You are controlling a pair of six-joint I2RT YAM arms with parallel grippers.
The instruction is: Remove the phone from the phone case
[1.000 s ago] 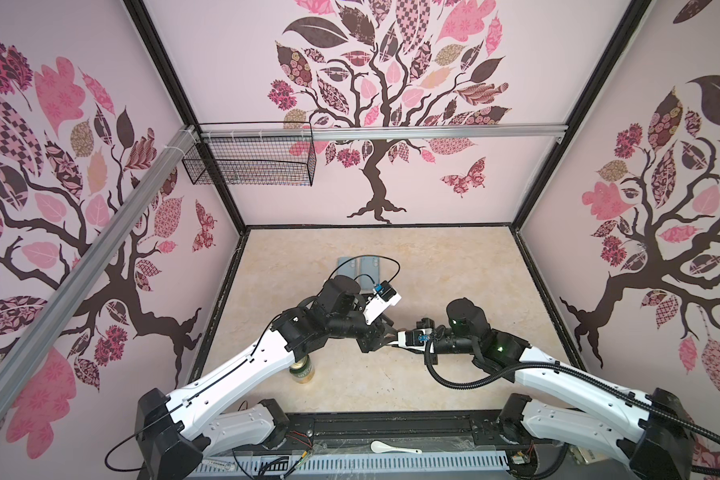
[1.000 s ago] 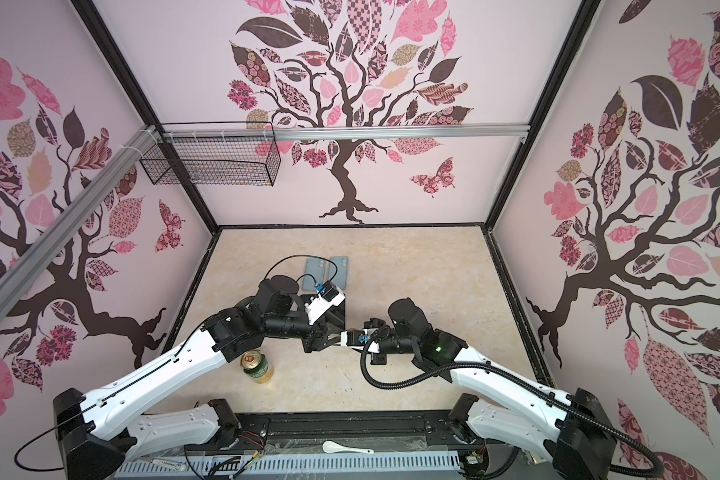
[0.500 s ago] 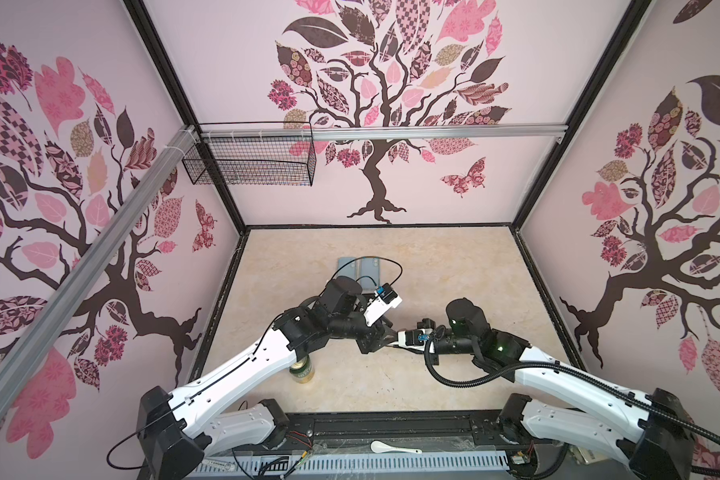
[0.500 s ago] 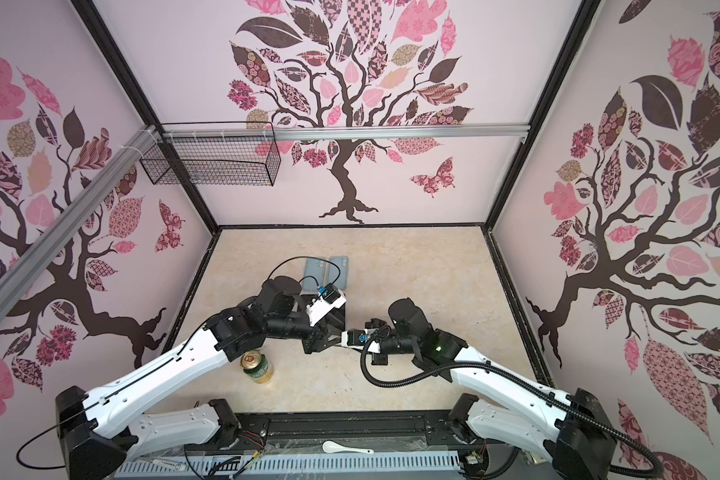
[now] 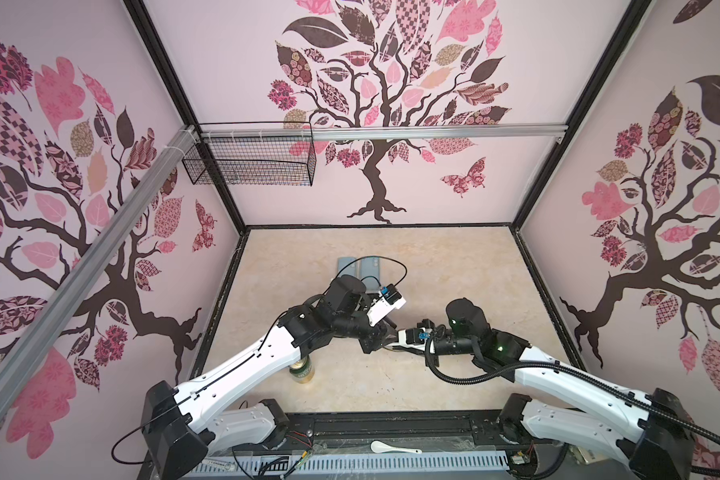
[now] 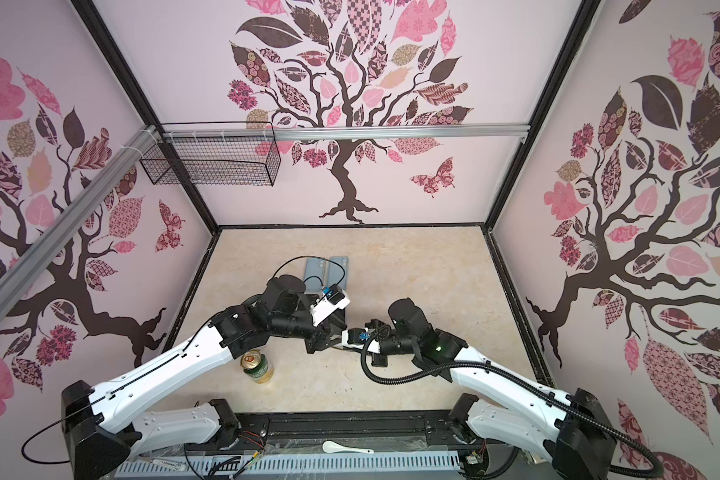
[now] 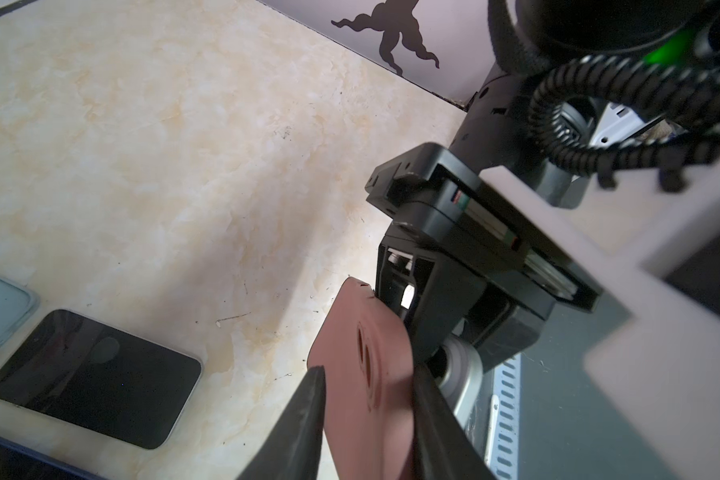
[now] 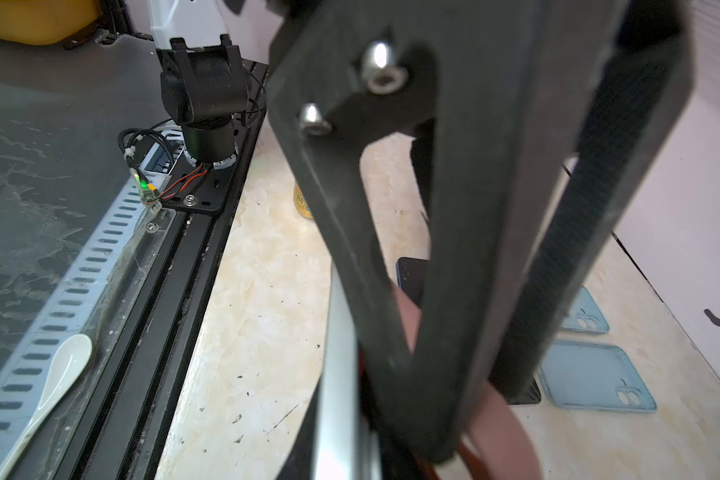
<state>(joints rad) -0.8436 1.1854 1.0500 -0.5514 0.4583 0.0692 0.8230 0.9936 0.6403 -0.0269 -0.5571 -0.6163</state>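
**A:** Left claw (image 7: 368,376) has pinched in since a sec ago. Arms otherwise barely shifted, both meeting just below centre in both top views.

**B:** Holding what?

**A:** Red-brown soft phone case (image 7: 350,320), looks lifted off the table btw the two claws. Left fingers (image 7: 304,415) straddle its thickness, still closing, so it's not clamped yet. Right claw (image 7: 400,299) is nearly closed, nipping the case's far end.

**B:** So the peel's starting?

**A:** Prob. Once both ends are gripped they can work case and phone apart. Phone's not out yet, I'd say.

**B:** Where's the phone?

**A:** Hard to tell. Silver-grey strip (image 8: 335,365) alongside the case may be its side; black fingers hide the rest. Can't see if the right claw has the phone too or only the case lip. Top views too small to help
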